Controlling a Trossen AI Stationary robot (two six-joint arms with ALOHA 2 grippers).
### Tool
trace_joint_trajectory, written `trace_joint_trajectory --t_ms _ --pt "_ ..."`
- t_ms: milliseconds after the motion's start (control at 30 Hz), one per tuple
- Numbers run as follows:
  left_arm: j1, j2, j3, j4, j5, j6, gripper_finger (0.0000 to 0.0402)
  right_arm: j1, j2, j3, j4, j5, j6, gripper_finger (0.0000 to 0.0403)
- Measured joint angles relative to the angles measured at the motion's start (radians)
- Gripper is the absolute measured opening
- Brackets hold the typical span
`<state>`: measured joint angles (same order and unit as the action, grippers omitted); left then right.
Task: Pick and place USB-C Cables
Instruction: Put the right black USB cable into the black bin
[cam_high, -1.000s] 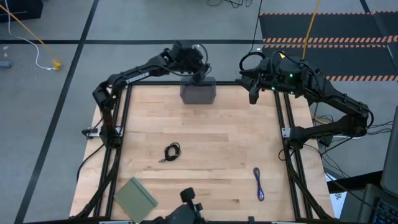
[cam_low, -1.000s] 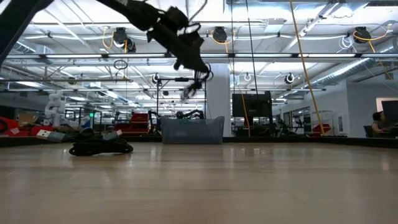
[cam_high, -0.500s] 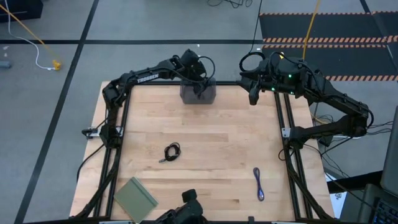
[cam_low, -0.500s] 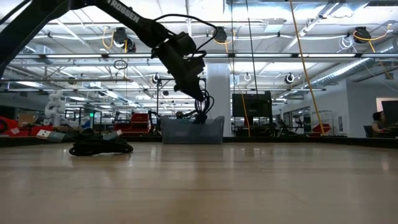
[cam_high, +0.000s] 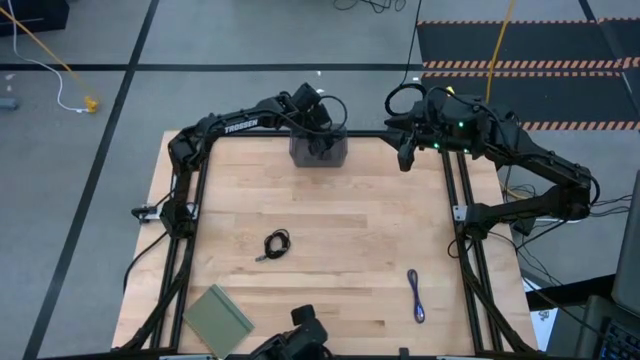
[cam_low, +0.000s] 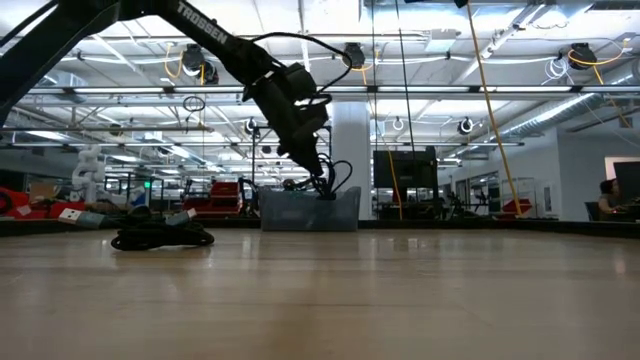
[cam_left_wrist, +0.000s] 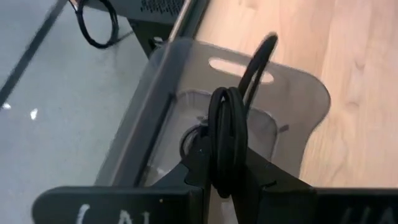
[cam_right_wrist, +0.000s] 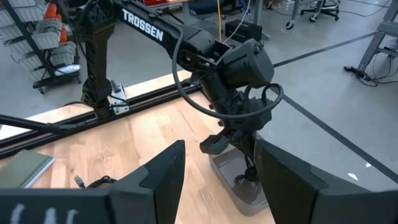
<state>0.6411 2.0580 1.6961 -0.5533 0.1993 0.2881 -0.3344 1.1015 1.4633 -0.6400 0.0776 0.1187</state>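
Observation:
My left gripper (cam_high: 322, 143) is at the table's far edge, reaching down into the dark grey tray (cam_high: 305, 155), and is shut on a bundled black USB-C cable (cam_left_wrist: 227, 124). In the low view its fingertips (cam_low: 326, 188) are at the tray's rim (cam_low: 345, 195). A coiled black cable (cam_high: 277, 244) lies flat near the table's middle. The purple-blue cable (cam_high: 415, 295) lies flat toward the near right. My right gripper (cam_high: 405, 155) hangs open over the far right edge, touching nothing. My left gripper pinches the black cable's bundled loops (cam_left_wrist: 224, 163) between its two fingers, several strands together. The fingers come from above, slanting down into the tray. The loop's free end (cam_left_wrist: 264, 53) sticks out past the fingertips inside the tray; I cannot tell whether it touches the tray's floor.
A flat green pad (cam_high: 218, 315) lies at the near left corner. The black frame rails (cam_high: 190, 200) run along the table's left and right sides. Bare wood (cam_high: 360, 220) spreads between the tray and the two lying cables. In the low view, the coiled cable (cam_low: 162, 238) sits left.
My left gripper has come down from above the tray until its fingers are at the tray's rim, carrying the black cable with it. It has stayed shut on the cable. The cable now hangs inside the tray instead of above it.

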Motion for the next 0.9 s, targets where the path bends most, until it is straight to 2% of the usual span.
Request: trace_joint_trajectory --t_ms 567,733,900 --pt "-0.002 0.013 0.000 0.032 -0.027 -0.020 0.0047 0.000 0.000 0.000 0.000 0.000 0.028 0.0187" --pt "-0.011 0.013 0.000 0.032 0.022 0.036 0.0048 0.000 0.000 -0.001 0.000 0.000 0.027 0.0187" --pt "-0.031 0.013 0.000 0.033 0.023 0.055 0.0090 0.000 0.000 -0.001 0.000 0.000 0.027 0.0187"
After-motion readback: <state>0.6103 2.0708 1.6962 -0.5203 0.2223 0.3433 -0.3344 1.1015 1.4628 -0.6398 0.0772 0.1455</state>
